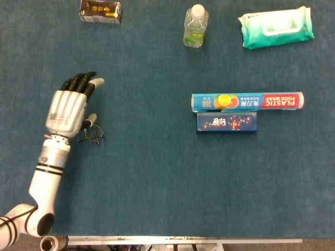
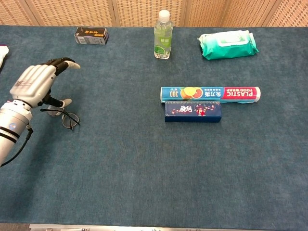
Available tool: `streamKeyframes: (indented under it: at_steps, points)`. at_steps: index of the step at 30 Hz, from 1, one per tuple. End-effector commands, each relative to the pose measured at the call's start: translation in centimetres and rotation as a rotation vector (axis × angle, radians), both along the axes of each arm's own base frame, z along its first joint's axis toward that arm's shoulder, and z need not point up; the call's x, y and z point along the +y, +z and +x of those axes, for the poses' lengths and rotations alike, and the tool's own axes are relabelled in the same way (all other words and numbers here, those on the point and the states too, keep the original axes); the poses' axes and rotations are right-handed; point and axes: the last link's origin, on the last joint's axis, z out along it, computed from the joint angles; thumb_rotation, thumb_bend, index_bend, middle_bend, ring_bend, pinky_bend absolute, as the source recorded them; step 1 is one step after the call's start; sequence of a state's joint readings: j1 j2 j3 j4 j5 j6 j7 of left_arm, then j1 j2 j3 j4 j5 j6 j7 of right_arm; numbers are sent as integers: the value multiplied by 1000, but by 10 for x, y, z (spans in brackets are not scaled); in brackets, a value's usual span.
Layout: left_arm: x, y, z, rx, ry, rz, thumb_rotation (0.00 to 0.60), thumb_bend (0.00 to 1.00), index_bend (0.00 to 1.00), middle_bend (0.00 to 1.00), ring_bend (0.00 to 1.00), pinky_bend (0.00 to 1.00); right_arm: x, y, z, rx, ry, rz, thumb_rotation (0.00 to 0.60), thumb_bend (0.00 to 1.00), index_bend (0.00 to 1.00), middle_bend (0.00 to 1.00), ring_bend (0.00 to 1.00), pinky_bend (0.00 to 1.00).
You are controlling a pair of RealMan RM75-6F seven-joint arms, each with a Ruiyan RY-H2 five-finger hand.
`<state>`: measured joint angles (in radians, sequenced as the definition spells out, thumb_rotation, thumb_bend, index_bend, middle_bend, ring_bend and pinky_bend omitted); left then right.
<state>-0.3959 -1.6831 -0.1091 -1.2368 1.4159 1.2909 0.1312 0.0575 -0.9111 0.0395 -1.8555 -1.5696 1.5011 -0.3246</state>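
From the head view, the left hand [image 1: 68, 107] hovers over the dark blue cloth-covered table [image 1: 146, 172] with its dark-tipped fingers [image 1: 79, 81] spread and pointing toward twelve o'clock — loose, gripping nothing. A pair of thin black wire-framed spectacles [image 1: 93, 136] lies flat on the cloth at about four o'clock from the palm, just beside the thumb; whether the thumb touches the frame cannot be told. Well apart, at three o'clock, a long blue box of plastic food wrap [image 1: 247, 101] lies crosswise, with a shorter dark blue printed carton [image 1: 226, 122] touching its near side. Along the far edge sit a small dark brown box with gold print [image 1: 100, 11], a clear plastic bottle with a green label [image 1: 196, 26] and a teal pack of wet wipes [image 1: 276, 27].

From the chest view, the left hand [image 2: 34, 85] is raised off the cloth, fingers arched forward and apart, nothing in them. The spectacles [image 2: 66, 118] rest at five o'clock of it — just beyond the thumb tip. The bottle [image 2: 163, 35] stands upright.

The right hand shows in neither view.
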Motion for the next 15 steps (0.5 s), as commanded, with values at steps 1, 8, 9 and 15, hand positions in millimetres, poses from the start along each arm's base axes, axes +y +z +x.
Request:
streamKeyframes:
  at_steps: [1,8,9,15]
  points:
    - [-5,27,0,-37,20,28,600,170,217,165,156,230,0,0,1,-1,3,-1,600,44,235,210,178,301]
    - [-21,73,6,-132,52,27,600,170,217,147,149,230,1,0,2,-2,7,0,600,44,235,210,177,301]
    - [-23,77,8,-139,45,23,600,170,217,146,149,230,1,0,2,-1,6,1,600,44,235,210,177,301]
    - [-43,96,19,-150,-23,8,600,170,217,142,140,179,2,-1,2,0,5,2,600,44,235,210,178,301]
